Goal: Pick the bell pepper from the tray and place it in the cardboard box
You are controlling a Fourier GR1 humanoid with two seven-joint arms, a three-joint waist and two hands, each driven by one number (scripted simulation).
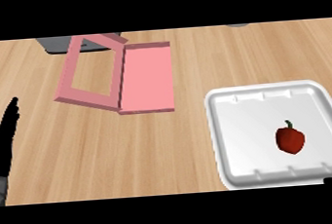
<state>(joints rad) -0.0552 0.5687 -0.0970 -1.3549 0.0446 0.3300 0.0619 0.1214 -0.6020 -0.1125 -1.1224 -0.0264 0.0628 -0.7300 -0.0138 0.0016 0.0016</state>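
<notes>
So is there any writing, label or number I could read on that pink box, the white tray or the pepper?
None: no words, numbers or signs show anywhere.
Pink box: plain, unmarked.
White tray: plain, only moulded ridges.
Red bell pepper: no sticker.

We kept our left hand (1, 145) open at the view's left edge, fingers straight and pointing up; our right hand barely showed.

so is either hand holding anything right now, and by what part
Nothing is held. The bell pepper lies untouched in the tray, and the left hand rests open at the left edge.
</notes>
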